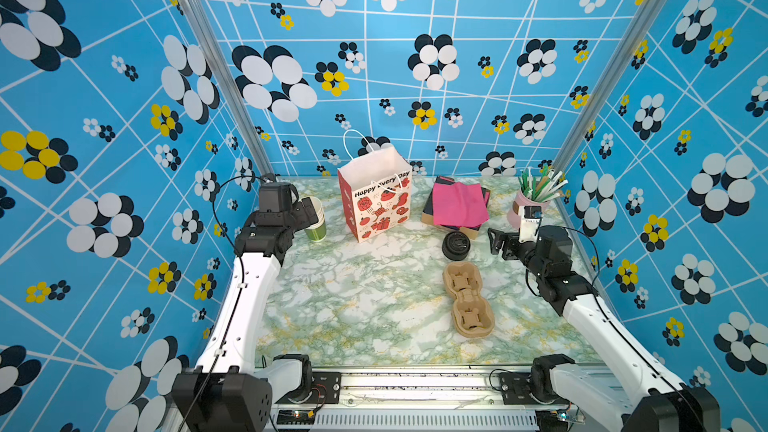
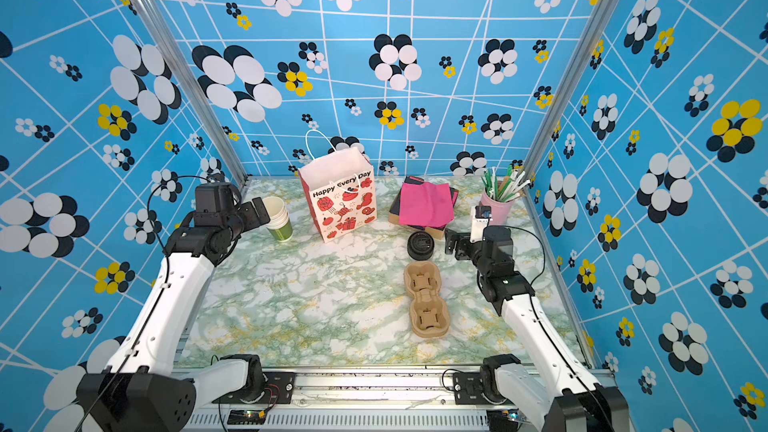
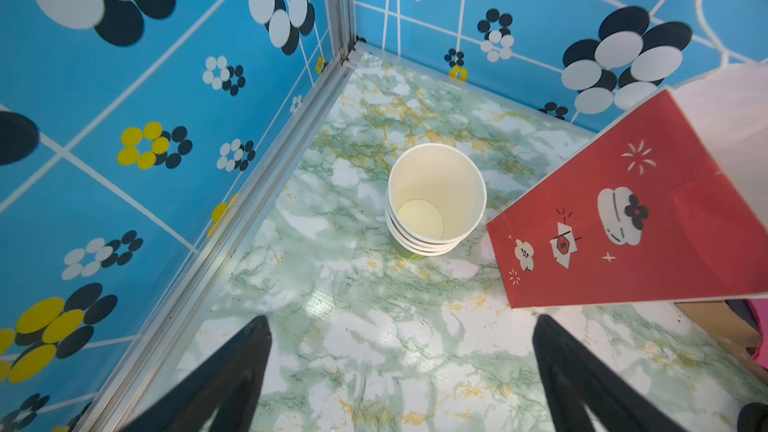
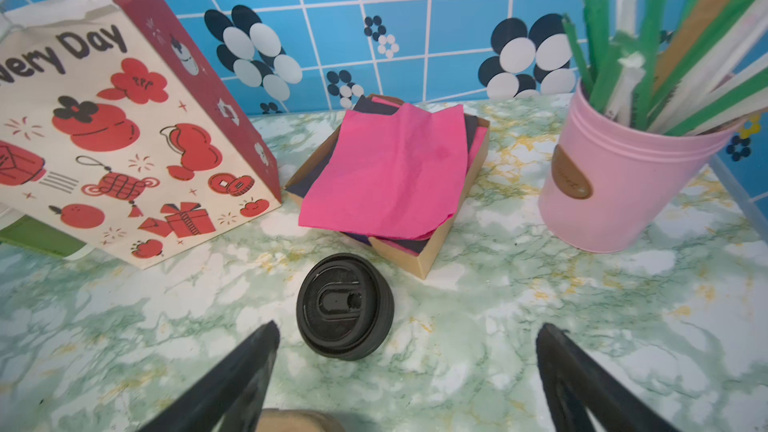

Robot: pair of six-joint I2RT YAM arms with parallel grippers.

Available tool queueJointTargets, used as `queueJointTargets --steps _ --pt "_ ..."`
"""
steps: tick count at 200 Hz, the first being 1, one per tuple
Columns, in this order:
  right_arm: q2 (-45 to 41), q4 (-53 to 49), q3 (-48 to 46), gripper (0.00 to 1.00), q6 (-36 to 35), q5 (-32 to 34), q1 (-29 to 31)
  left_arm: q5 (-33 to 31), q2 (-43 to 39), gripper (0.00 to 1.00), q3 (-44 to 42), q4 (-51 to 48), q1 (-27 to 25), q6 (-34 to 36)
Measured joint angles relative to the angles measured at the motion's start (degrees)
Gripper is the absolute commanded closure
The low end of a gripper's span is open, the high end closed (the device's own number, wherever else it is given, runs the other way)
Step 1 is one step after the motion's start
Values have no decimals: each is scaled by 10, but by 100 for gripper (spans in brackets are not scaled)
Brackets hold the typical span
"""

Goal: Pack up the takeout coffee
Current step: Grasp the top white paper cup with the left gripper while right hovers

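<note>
Hovering with its jaws spread wide and nothing between them, the left gripper [image 1: 306,210] is sitting at the middle left of a top view, just beside the stack of lidless cups [image 1: 316,222]. In the left wrist view that stack is standing upright, mouth up, at the centre of the frame, straight ahead of the gap between the dark fingers [image 3: 245,363] and apart from them. No finished takeout coffee is showing anywhere: no cup is wearing a lid, and whether one is sitting inside the gift bag [image 1: 376,201] cannot be told, since only its pale inner wall is showing. The right gripper [image 1: 498,241], likewise gaping and empty, is hanging at the middle right of a top view, facing the black sip lids [image 1: 456,245] that are lying flat on the table [image 1: 353,305] just to its left in the frame. In the right wrist view those lids are sitting slightly left of the midline between the fingers, just beyond their tips. The bag is standing upright with its mouth open at the upper centre, between cups and lids. Judging from this, the drink is probably waiting to be assembled first. The left arm is the nearer one for the cups, whose long axis is running vertically and so inviting a sideways grasp, and the right arm is nearer the lids.
</note>
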Motion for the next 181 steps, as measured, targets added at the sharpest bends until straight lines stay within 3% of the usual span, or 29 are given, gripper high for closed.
queueJointTargets --steps 76,181 --pt "23 -30 15 1 -21 -3 18 2 117 4 44 -52 8 -88" --pt "63 -39 40 1 -22 -31 37 -13 256 40 159 -109 20 -183"
